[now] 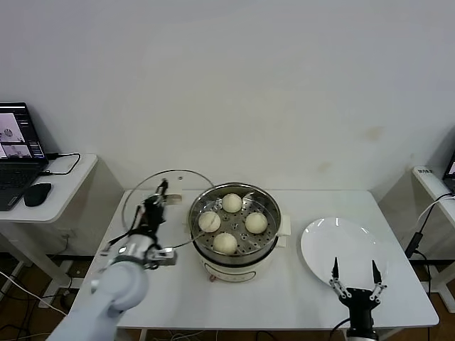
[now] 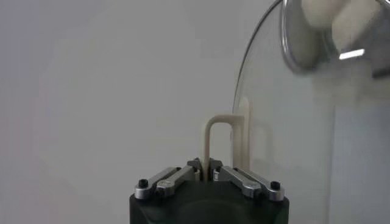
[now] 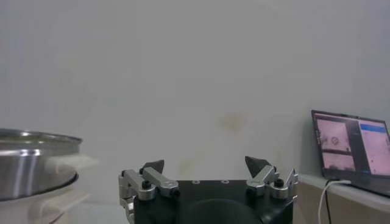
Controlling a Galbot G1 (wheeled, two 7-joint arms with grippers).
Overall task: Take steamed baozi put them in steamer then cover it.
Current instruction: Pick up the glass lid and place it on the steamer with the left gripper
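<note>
The steamer (image 1: 242,264), a shiny steel pot on a white base, stands mid-table with several cream-white baozi (image 1: 232,202) on its perforated tray. Just left of it the cover (image 1: 186,190), a clear glass lid, hangs tilted on edge above the table. My left gripper (image 1: 158,199) is shut on its cream bar handle. In the left wrist view the handle (image 2: 213,137) runs down between the left gripper's (image 2: 207,165) closed fingers, with the cover's glass (image 2: 292,140) beside it. My right gripper (image 1: 355,278) stands open and empty at the table's front right; it (image 3: 205,165) sees the steamer (image 3: 30,161) off to one side.
A flat white plate (image 1: 341,245) lies right of the steamer, bare, just beyond my right gripper. A side table at the left carries a laptop (image 1: 18,153) and a mouse (image 1: 37,193). Another small table edge (image 1: 432,186) and cables are at the far right.
</note>
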